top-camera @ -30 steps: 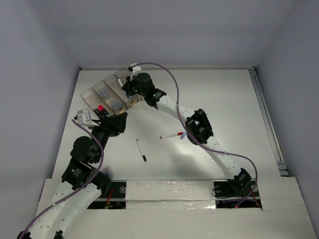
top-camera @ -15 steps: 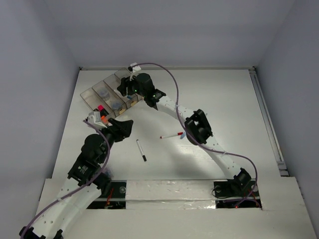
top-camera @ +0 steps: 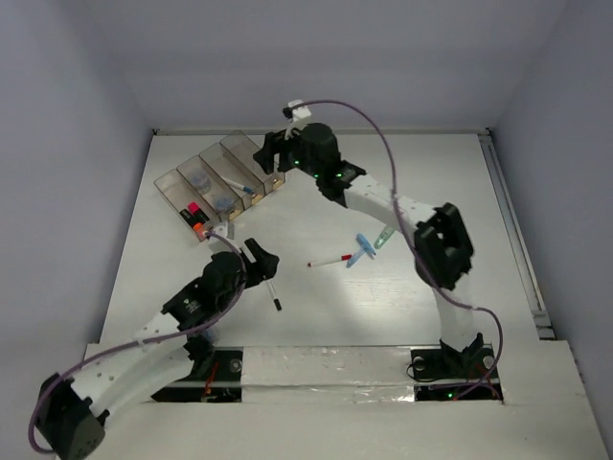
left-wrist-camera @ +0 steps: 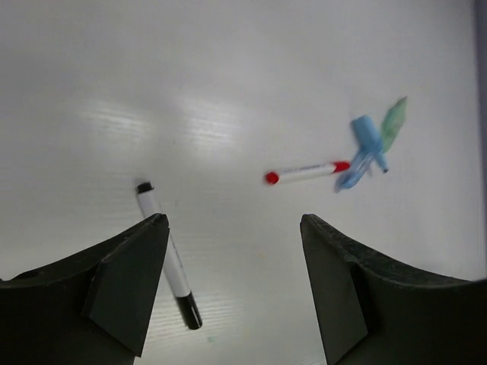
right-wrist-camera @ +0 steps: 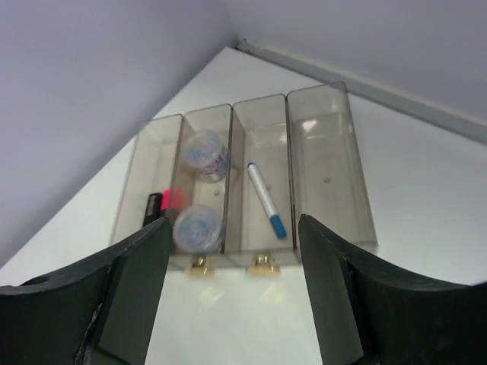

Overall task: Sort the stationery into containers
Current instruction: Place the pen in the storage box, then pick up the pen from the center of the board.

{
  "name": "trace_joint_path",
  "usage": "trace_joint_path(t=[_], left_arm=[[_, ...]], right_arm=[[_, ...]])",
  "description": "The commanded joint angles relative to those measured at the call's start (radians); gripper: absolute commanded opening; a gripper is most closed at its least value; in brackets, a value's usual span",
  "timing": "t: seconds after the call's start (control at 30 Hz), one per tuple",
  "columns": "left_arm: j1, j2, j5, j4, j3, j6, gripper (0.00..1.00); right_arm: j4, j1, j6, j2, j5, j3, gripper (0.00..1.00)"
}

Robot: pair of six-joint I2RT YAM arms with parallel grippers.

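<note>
Stationery part sorted, four pieces loose on the table

Containers [right-wrist-camera: 327, 163], a row of four joined smoky bins, sit at the far left of the white table [top-camera: 460, 192] with the kinds kept apart. A pink-ended highlighter [right-wrist-camera: 161, 204] lies in the leftmost bin, two grey-blue rolls [right-wrist-camera: 204, 148] in the second and a blue-tipped pen [right-wrist-camera: 266, 198] in the third, while the fourth looks bare. Right gripper [right-wrist-camera: 232, 304] hangs by the row's right end, jaws spread and holding nothing, its camera looking down into the bins. Left gripper [left-wrist-camera: 232, 296] hovers over the open table, also spread wide and empty. It frames the black-tipped pen [left-wrist-camera: 167, 262] beside its left finger, which is probably the next pick. Red-tipped pen [left-wrist-camera: 304, 172] lies farther out, one end touching a blue clip [left-wrist-camera: 364, 148] crossed with a pale-green clip [left-wrist-camera: 394, 122]. By my reading the pens belong in the third bin and the clips in the fourth
</note>
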Motion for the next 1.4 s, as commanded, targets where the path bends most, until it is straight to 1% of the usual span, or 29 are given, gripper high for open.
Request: trace_joint_path(t=[0.0,0.03,0.07,0.1,0.13,0.17,0.2,0.23,0.27,0.3,0.33,0.37,0.53,0.63,0.77,0.8,0.93,1.0,1.03,1.1,1.13,1.17,1.27,1.3,1.33,1.37], left_arm=[[-0.149,0.12,-0.217,-0.014,0.041,-0.045,0.67],[-0.177,0.159,-0.253,-0.063,0.082,-0.053,0.67],[-0.203,0.237,-0.281,-0.092,0.107,-0.067,0.67],[-0.234,0.273,-0.333,-0.124,0.126,-0.084,0.67],[-0.298,0.307,-0.359,-0.188,0.162,-0.135,0.67],[-0.332,0.357,-0.379,-0.218,0.176,-0.169,0.67],[-0.358,0.378,-0.416,-0.251,0.186,-0.208,0.64],[-0.392,0.41,-0.428,-0.308,0.206,-0.278,0.64],[-0.404,0.422,-0.432,-0.324,0.213,-0.3,0.63],[-0.404,0.431,-0.435,-0.337,0.217,-0.323,0.6],[-0.404,0.442,-0.436,-0.365,0.225,-0.347,0.6],[-0.404,0.463,-0.433,-0.367,0.228,-0.373,0.6],[-0.404,0.563,-0.456,-0.413,0.266,-0.43,0.58],[-0.404,0.597,-0.453,-0.399,0.268,-0.437,0.57],[-0.38,0.676,-0.455,-0.367,0.256,-0.421,0.5],[-0.365,0.69,-0.45,-0.364,0.257,-0.417,0.45],[-0.354,0.746,-0.438,-0.315,0.256,-0.377,0.32],[-0.343,0.772,-0.436,-0.31,0.26,-0.363,0.27],[-0.332,0.781,-0.436,-0.307,0.266,-0.358,0.21],[-0.32,0.793,-0.436,-0.305,0.271,-0.343,0.13],[-0.32,0.792,-0.438,-0.305,0.275,-0.338,0.03],[-0.32,0.777,-0.441,-0.307,0.286,-0.332,0.0],[-0.27,0.708,-0.465,-0.298,0.332,-0.27,0.0],[-0.244,0.688,-0.467,-0.287,0.346,-0.21,0.0],[-0.175,0.648,-0.455,-0.241,0.372,-0.172,0.0],[-0.133,0.629,-0.436,-0.212,0.386,-0.13,0.0]], right_arm=[[0.141,-0.004,-0.033,-0.324,0.064,-0.273,0.74],[0.126,-0.004,-0.031,-0.382,0.061,-0.336,0.74],[0.103,-0.004,-0.028,-0.492,0.058,-0.445,0.75],[0.048,-0.004,-0.025,-0.547,0.048,-0.491,0.75],[0.024,-0.004,-0.021,-0.6,0.05,-0.539,0.76],[0.004,-0.004,-0.012,-0.655,0.054,-0.591,0.76],[-0.013,-0.004,-0.005,-0.765,0.068,-0.699,0.77],[-0.023,-0.004,0.001,-0.817,0.08,-0.749,0.77],[-0.035,-0.004,0.008,-0.866,0.096,-0.794,0.77],[-0.058,-0.013,0.019,-0.953,0.106,-0.835,0.77],[-0.069,-0.013,0.034,-0.993,0.107,-0.908,0.77],[-0.081,-0.013,0.048,-1.028,0.107,-0.941,0.77],[-0.126,-0.013,0.113,-1.234,0.039,-1.123,0.77],[-0.139,-0.013,0.111,-1.289,0.047,-1.162,0.77],[-0.138,-0.013,0.114,-1.317,0.01,-1.2,0.77],[-0.135,-0.013,0.119,-1.319,-0.004,-1.214,0.77],[-0.132,-0.013,0.13,-1.332,0.001,-1.243,0.77],[-0.135,-0.013,0.127,-1.343,0.005,-1.248,0.77],[-0.138,-0.013,0.125,-1.354,0.016,-1.25,0.77],[-0.145,-0.013,0.12,-1.365,0.028,-1.254,0.77],[-0.145,-0.013,0.119,-1.372,0.039,-1.256,0.77],[-0.145,-0.013,0.116,-1.378,0.042,-1.262,0.77],[-0.145,-0.013,0.111,-1.382,0.054,-1.277,0.77],[-0.144,-0.013,0.111,-1.383,0.059,-1.285,0.77],[-0.133,-0.013,0.111,-1.385,0.068,-1.292,0.77],[-0.13,-0.013,0.113,-1.388,0.07,-1.306,0.77]])
